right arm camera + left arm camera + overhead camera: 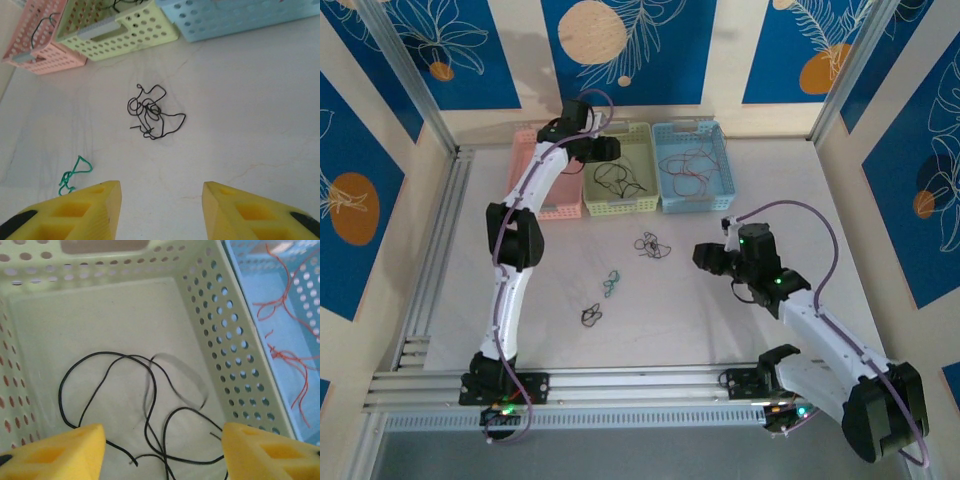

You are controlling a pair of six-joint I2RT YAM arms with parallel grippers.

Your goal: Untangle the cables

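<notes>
The table (700, 335) carries three perforated baskets in a row along its far edge: the pink basket (527, 150) on the left, the green basket (620, 205) in the middle, the blue basket (692, 203) on the right, each touching its neighbour.

The left gripper (605, 150) hangs over the green basket, and in its wrist view the left gripper (162, 432) shows its two yellow fingers (75, 450) spread wide with nothing between them. Black cables (107, 354) lie looped on the basket floor below and between the fingers (one loop near the middle is blurred). Through the basket wall to the right, red cables (285, 357) lie in the blue basket, well apart from the fingers.

The right gripper (708, 258) hovers over the open table right of centre. In its wrist view the right gripper (161, 187) has its fingers (95, 207) parted and holds nothing. A black tangle (150, 112) lies on the table ahead of the fingers, slightly to their left, clear of both tips. A green cable (75, 172) lies just beyond the left finger's tip. A black strand (42, 25) curls in the pink basket.

Nearer the arm bases, a small black knot (592, 316) lies alone on the table.
</notes>
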